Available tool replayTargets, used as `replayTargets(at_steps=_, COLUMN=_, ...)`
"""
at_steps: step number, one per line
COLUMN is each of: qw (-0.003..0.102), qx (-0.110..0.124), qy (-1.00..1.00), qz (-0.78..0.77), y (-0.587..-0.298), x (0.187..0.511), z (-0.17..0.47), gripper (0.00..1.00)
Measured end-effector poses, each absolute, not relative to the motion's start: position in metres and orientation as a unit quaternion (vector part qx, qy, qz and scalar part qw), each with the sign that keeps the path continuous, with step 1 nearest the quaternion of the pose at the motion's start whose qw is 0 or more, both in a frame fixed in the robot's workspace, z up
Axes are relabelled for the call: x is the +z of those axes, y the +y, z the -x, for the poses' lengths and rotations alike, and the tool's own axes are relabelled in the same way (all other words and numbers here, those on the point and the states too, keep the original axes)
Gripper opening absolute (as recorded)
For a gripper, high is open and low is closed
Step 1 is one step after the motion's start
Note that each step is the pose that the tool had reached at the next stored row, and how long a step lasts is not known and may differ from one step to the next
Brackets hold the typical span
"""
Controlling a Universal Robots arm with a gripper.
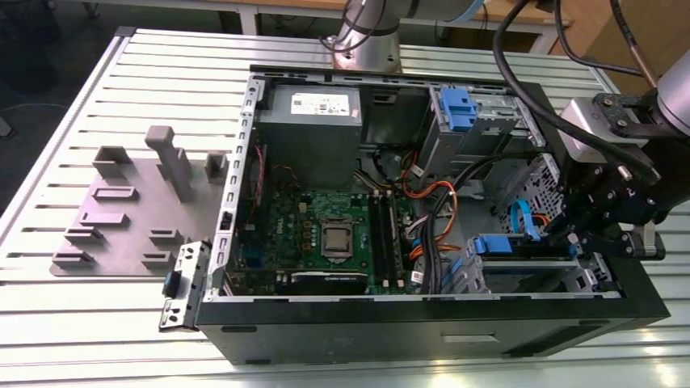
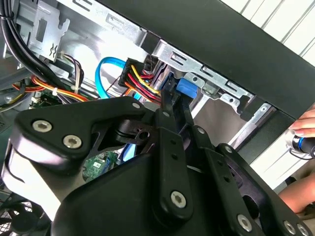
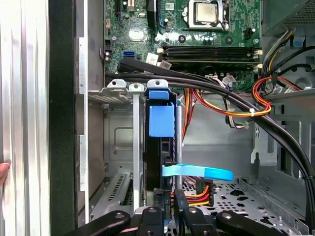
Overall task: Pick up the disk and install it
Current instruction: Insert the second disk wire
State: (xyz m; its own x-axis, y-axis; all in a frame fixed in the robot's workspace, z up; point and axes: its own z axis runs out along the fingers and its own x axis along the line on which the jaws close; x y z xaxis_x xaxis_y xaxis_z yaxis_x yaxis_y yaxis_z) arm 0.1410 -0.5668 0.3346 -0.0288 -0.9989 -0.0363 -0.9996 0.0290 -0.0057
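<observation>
- Disk, a flat drive with blue plastic end piece, stands on edge in the silver-metal drive bay at the front corner of the open black computer case; in the exterior view its blue end shows just beside the arm's black gripper.
- Gripper sits w/ its tips right at the disk's cable end, fingers close together around the edge there. Can't tell whether it's truly clamped on the drive or only touching it.
- Looks mostly seated, judging by the blue tab level w/ the bay's silver rail tops. So: finishing push, not a carry.
- To do it well: push straight along the bay rails, no twist, or the blue side rails may bind.
- Watch the flat blue data cable and the red-yellow-black power wire bundle, both v. near the fingers; easy to pinch or snag.
- Thick black cables cross above the bay; keep wrist clear.
- A person's hand rests outside the case, apart from the work.
</observation>
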Motion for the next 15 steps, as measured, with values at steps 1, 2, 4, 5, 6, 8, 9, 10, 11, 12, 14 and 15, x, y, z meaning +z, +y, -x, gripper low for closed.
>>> replayTargets(at_steps=1, qw=0.015, qx=0.011, qy=0.717, qz=0.697, y=-0.5668, x=0.3347, z=-0.1410, gripper=0.22)
replayTargets(at_steps=2, qw=0.015, qx=0.011, qy=0.717, qz=0.697, y=-0.5668, x=0.3347, z=-0.1410, gripper=0.22)
replayTargets(at_steps=4, qw=0.015, qx=0.011, qy=0.717, qz=0.697, y=-0.5668, x=0.3346, z=-0.1411, gripper=0.16)
replayTargets(at_steps=5, qw=0.015, qx=0.011, qy=0.717, qz=0.697, y=-0.5668, x=0.3346, z=-0.1411, gripper=0.16)
replayTargets(at_steps=6, qw=0.015, qx=0.011, qy=0.717, qz=0.697, y=-0.5668, x=0.3346, z=-0.1411, gripper=0.16)
replayTargets(at_steps=8, qw=0.015, qx=0.011, qy=0.717, qz=0.697, y=-0.5668, x=0.3346, z=-0.1411, gripper=0.16)
replayTargets(at_steps=9, qw=0.015, qx=0.011, qy=0.717, qz=0.697, y=-0.5668, x=0.3346, z=-0.1411, gripper=0.16)
replayTargets(at_steps=10, qw=0.015, qx=0.011, qy=0.717, qz=0.697, y=-0.5668, x=0.3346, z=-0.1411, gripper=0.16)
replayTargets(at_steps=11, qw=0.016, qx=0.012, qy=0.717, qz=0.697, y=-0.5667, x=0.3346, z=-0.1408, gripper=0.16)
replayTargets(at_steps=12, qw=0.017, qx=0.013, qy=0.717, qz=0.697, y=-0.5667, x=0.3346, z=-0.1403, gripper=0.16)
replayTargets(at_steps=14, qw=0.018, qx=0.013, qy=0.717, qz=0.697, y=-0.5667, x=0.3349, z=-0.1395, gripper=0.16)
replayTargets(at_steps=15, qw=0.018, qx=0.013, qy=0.717, qz=0.697, y=-0.5667, x=0.3351, z=-0.1390, gripper=0.16)
